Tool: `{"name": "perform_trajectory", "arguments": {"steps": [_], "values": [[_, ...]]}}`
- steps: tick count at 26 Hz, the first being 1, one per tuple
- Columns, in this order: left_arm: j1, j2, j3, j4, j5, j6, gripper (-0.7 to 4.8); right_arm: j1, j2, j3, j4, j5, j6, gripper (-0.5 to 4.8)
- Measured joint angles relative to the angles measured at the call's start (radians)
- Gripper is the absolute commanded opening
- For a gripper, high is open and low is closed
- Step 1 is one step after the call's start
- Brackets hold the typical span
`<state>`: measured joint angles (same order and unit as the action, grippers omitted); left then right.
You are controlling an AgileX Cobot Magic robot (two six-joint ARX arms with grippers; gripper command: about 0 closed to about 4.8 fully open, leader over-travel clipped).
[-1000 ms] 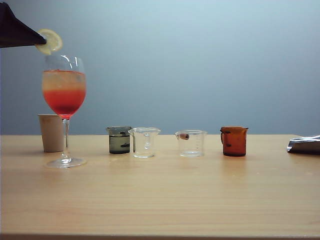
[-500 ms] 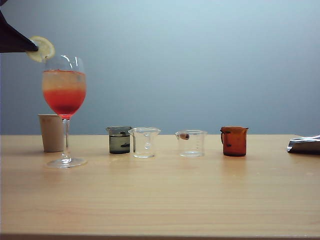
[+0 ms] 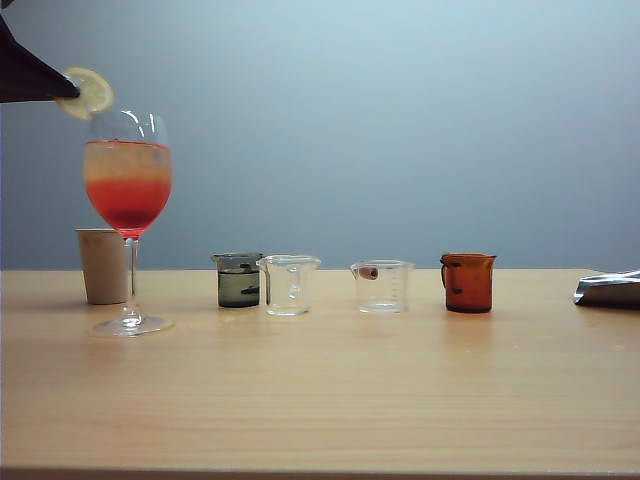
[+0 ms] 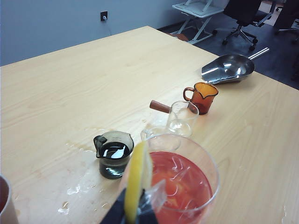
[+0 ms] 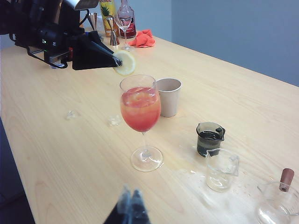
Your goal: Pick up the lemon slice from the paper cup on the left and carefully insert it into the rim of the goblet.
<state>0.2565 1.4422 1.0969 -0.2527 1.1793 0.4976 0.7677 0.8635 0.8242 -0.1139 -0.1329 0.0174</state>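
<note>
- Change since the earlier exterior frames: the thin round pale-yellow lemon slice, carried by the left gripper, has shifted slightly towards 9 o'clock and dropped a little. It now hangs just above the rim on the 9 o'clock side of the tall clear stemmed goblet, which holds layered red-to-orange liquid.
- Left gripper: its dark fingers are clamped on the slice's edge; in the left wrist view the lemon slice stands nearly on edge above the goblet, at its near rim.
- Right gripper: its fingertips appear pressed together with nothing between them; it is parked well apart from the goblet, out of frame in the exterior view.
- The plain beige tapered paper cup stands just behind the goblet's stem, towards 9 o'clock.
- Step in hand (judgement): pick-up is done; the slice is being lined up over the rim.
- Next move (judgement): keep the slice upright, set it across the glass wall, and lower slowly so the rim enters the flesh. A sideways push could tip the tall glass.
</note>
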Motion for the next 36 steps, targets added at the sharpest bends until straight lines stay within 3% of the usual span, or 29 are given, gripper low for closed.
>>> {"name": "perform_trajectory", "arguments": {"steps": [12,20,36], "values": [[-0.016,0.033,0.0,-0.001,-0.004,0.001,-0.06,0.0,0.005,0.0,0.0,0.0,0.0,-0.03],[-0.029,0.033,0.0,-0.001,-0.056,0.031,-0.06,0.0,0.007,0.0,0.0,0.0,0.0,-0.03],[-0.03,0.033,0.0,-0.001,-0.037,0.048,-0.06,0.0,0.01,0.0,0.0,0.0,0.0,-0.03]]}}
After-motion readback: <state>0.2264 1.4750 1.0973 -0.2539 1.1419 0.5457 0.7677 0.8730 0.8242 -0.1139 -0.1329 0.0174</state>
